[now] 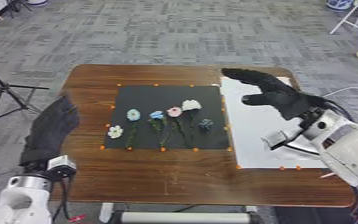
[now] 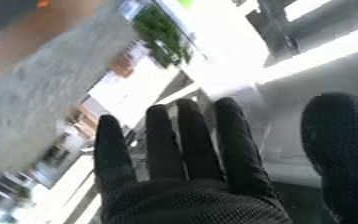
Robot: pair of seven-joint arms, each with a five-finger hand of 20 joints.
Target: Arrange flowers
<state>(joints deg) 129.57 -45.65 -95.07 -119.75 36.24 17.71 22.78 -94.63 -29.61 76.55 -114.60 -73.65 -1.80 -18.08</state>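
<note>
"What's on the left hand (image 1: pixel 49 132) and right hand (image 1: pixel 286 99)?"
"Black gloves (image 2: pixel 193 202), finely dimpled in the right wrist view."
"And beyond?"
"The left arm (image 1: pixel 23 197), seven o'clock in the head view, and right arm (image 1: pixel 349 146), four o'clock: white, rounded, black cables (image 1: pixel 65 199) near both wrists."

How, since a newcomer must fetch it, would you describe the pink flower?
On the brown table, find the black mat, left of the white sheet. Several flowers lie on it; the pink flower is between a blue flower and a white flower. No other bloom there is pink.
</note>
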